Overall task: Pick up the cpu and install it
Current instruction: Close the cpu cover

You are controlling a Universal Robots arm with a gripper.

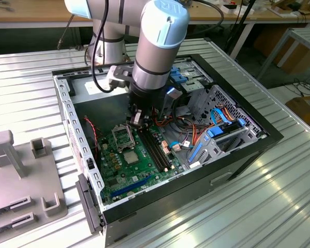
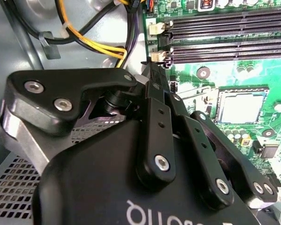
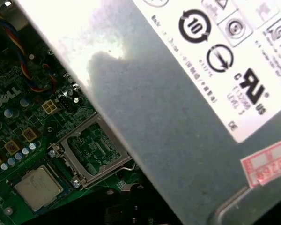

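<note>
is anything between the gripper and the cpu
Nothing visible: the cpu lies bare on the green board, metal frame swung open beside it, and the gripper hangs above the board.

Cpu (image 3: 38, 187) dull grey metal, motherboard (image 1: 125, 173) glossy green, fingers (image 2: 158, 101) matt blk plastic

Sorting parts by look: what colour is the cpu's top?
Dull grey metal; the cpu shows best in the first wrist view.
</note>
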